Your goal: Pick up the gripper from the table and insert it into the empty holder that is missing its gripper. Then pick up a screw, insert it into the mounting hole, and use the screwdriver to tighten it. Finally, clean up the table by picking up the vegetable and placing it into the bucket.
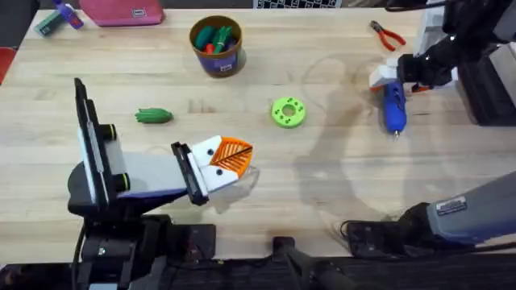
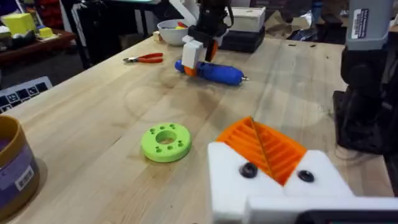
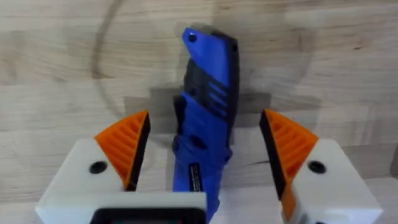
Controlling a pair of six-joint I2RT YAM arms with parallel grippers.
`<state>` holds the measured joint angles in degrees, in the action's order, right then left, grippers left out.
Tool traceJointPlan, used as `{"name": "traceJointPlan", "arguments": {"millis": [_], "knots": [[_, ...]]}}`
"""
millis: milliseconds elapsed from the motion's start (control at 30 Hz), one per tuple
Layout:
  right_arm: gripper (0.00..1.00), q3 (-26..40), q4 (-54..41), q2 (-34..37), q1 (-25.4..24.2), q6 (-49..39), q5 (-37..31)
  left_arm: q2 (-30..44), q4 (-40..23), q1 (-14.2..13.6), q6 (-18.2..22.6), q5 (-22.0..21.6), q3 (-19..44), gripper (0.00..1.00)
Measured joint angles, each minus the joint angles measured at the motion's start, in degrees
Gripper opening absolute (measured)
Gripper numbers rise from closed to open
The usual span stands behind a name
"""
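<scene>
The blue screwdriver [image 1: 394, 110] lies flat on the table at the far right. My right gripper [image 1: 390, 78] is lowered over its rear end. The open orange pads [image 3: 127, 146] stand on either side of the screwdriver [image 3: 208, 124], apart from it. My left gripper [image 1: 228, 157] hovers near the table's middle front, its orange pads [image 2: 264, 149] pressed together, shut with nothing between them. The dark green vegetable [image 1: 153, 116] lies left of centre. The tan bucket [image 1: 216, 46] stands at the back with green and red items inside. The loose gripper, the empty holder and the screw are out of view.
A lime green disc with holes [image 1: 288, 112] lies mid-table, between the two grippers. Red-handled pliers [image 1: 389, 36] rest at the back right, and a white bowl [image 2: 171, 28] stands beyond them. A pink case [image 1: 122, 10] sits at the back left edge.
</scene>
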<state>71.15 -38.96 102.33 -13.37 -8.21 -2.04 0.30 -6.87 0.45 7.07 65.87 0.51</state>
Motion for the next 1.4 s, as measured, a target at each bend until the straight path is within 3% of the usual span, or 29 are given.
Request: {"name": "traceJointPlan", "arguments": {"millis": [400, 533, 600, 767, 800, 1400], "knots": [[0.98, 0.84, 0.04, 3.92, -0.48, -0.66, 0.08, 0.02, -0.02, 0.0, 0.0, 0.2, 0.0, 0.01], [0.892, 1.12, 0.09, 4.15, -0.47, -1.07, 0.39, 0.0, -0.02, 0.0, 0.0, 0.2, 0.0, 0.01], [0.775, 1.12, 0.15, 4.15, -0.48, -1.58, 0.4, 0.02, -0.02, 0.0, 0.01, 0.2, 0.0, 0.01], [0.132, 1.12, 0.26, 4.19, -0.48, -3.21, 0.18, -0.01, -0.02, 0.0, 0.0, 0.22, 0.0, 0.01], [0.044, 1.12, 0.15, 4.3, -0.49, -3.12, 0.12, 0.01, -0.02, 0.0, 0.0, 0.22, 0.0, 0.01], [0.025, 1.12, -0.28, 2.22, 0.45, -3.43, 0.17, 0.02, -0.04, 0.0, 0.0, 0.37, 0.0, 0.01]]}}
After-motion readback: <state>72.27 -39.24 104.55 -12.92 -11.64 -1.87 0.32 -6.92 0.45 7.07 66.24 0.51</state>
